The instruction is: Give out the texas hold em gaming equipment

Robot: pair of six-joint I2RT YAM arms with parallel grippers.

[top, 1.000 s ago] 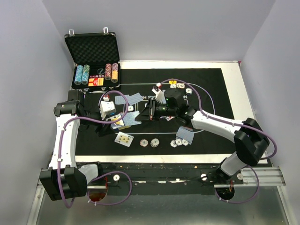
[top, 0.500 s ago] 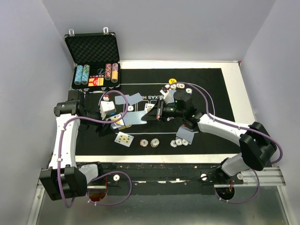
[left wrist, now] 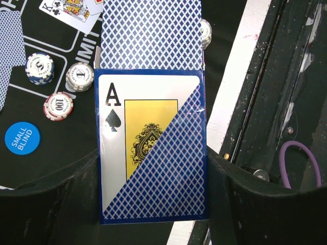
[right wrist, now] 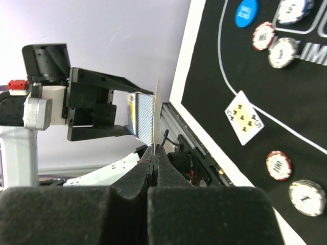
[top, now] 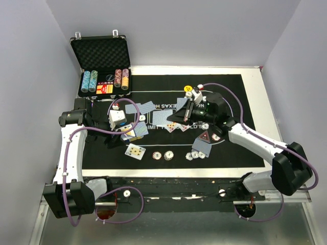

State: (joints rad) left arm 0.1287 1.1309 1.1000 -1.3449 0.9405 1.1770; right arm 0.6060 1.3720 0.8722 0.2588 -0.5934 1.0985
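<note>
My left gripper is shut on a blue card box with an ace of spades on its face. Blue-backed cards stick out of its top. My right gripper is shut on one blue-backed card, held above the middle of the mat; in the right wrist view this card shows edge-on between the shut jaws. Face-up cards and poker chips lie on the mat. A yellow button, a blue "small blind" button and a dark red triangular marker also lie there.
The black "Texas Hold'em" mat covers the table. An open metal case with chip stacks stands at the back left. More blue-backed cards lie near the left gripper, and others near chips at the front.
My right gripper has moved right, away from the card box in the left gripper, carrying one blue-backed card. The red triangular marker has come into view. The left arm has stayed still.
</note>
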